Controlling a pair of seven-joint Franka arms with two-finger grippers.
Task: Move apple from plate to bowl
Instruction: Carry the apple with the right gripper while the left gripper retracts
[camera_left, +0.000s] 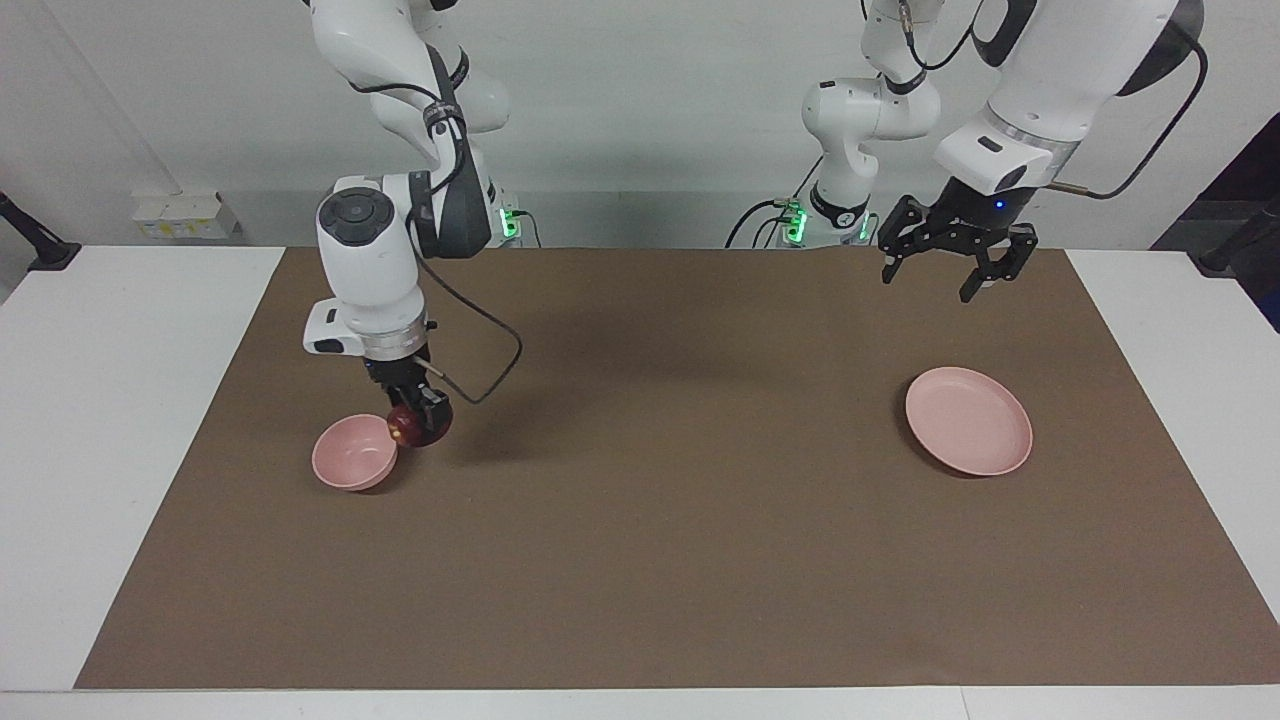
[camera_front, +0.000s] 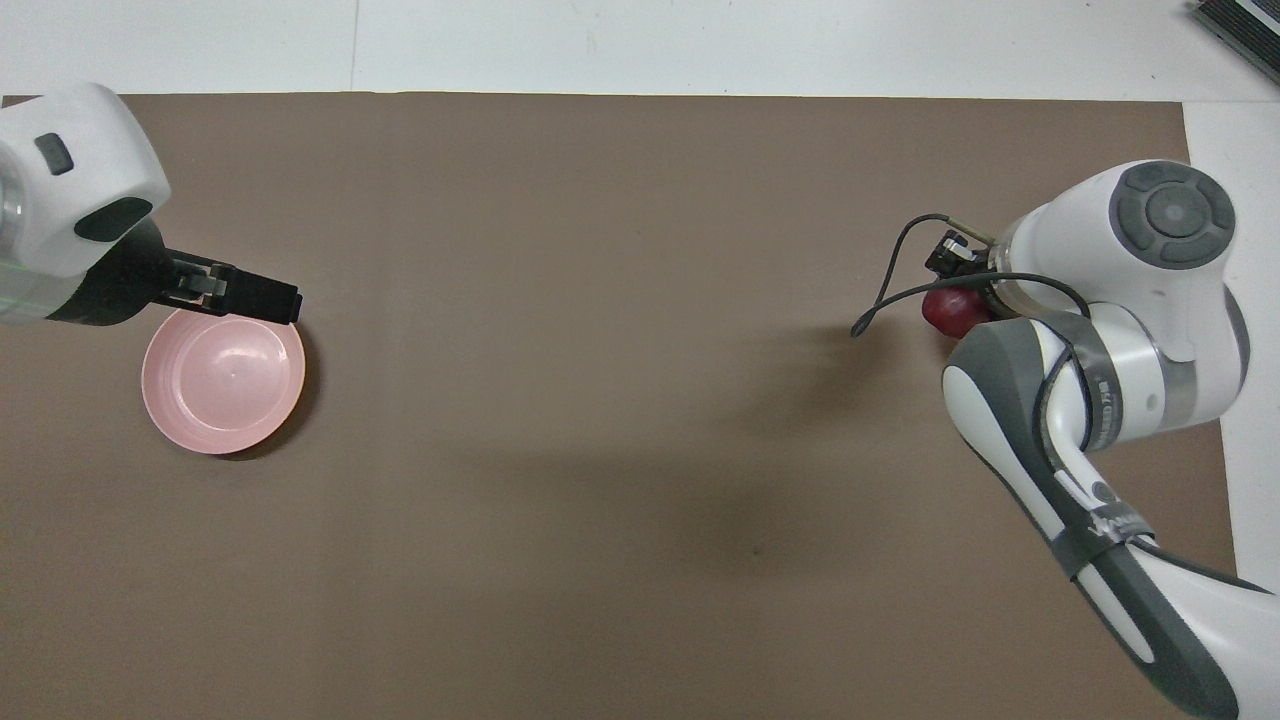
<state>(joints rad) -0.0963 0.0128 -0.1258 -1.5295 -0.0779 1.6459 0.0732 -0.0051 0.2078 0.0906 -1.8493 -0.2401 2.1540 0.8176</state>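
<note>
Holding: the apple (camera_left: 409, 426) is clamped in the right claw (camera_left: 415, 415), lifted off the mat.
Apple position: it hangs just beside the bowl's rim, on the side toward the middle of the desk; from the facing view it appears over the mat at the rim's edge, not inside the bowl. In the overhead view the apple (camera_front: 950, 310) peeks out from under the right arm's wrist.
Bowl: the small deep pink bowl (camera_left: 352, 453) sits upright on the mat toward the right arm's end of the desk, with nothing in it. The overhead view hides it under the right arm.
Right claw: clenched on the apple, pointing straight down, with a black cable (camera_left: 480, 370) looping out beside it.
Plate: the flat pink plate (camera_left: 968, 421) lies on the mat toward the left arm's end, well apart from the bowl, bare.
Left claw: released, fingers spread, raised in the air (camera_left: 955, 270) over the mat, holding nothing; this arm is moving away.
Mat: a brown mat (camera_left: 650, 560) covers most of the white desk (camera_left: 100, 400).
In the way: nothing lies on the mat between apple and bowl.
Surroundings: a white power box (camera_left: 185, 215) sits by the wall.
</note>
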